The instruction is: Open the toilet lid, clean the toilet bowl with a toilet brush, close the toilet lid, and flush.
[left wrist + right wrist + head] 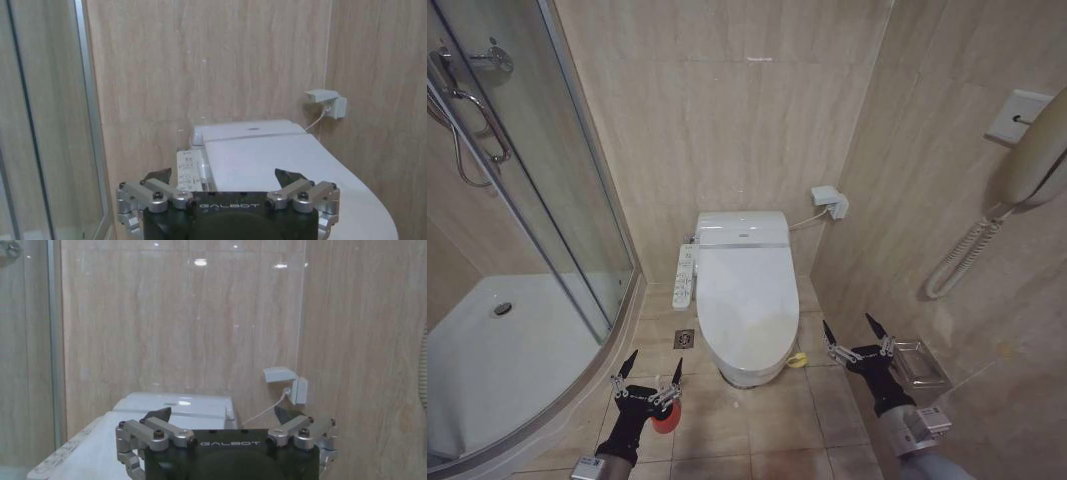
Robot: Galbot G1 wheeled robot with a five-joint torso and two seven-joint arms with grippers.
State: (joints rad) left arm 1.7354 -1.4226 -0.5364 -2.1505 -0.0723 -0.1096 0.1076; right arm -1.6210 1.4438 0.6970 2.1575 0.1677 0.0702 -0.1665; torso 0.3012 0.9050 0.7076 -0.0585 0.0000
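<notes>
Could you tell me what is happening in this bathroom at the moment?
Nothing is being handled yet. The robot faces the toilet bowl, whose toilet lid is down. Its left hand hangs open, well above the floor beside the shower tray, over a small red cup. Its right hand is open too, to the right of the bowl, near the yellow-green loop on the floor by the toilet's base.

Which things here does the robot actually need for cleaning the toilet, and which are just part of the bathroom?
Needed: toilet lid, shut; toilet bowl; left gripper and right gripper, both open.

Just there: red cup holder, shower tray, wall phone, floor drain.
</notes>
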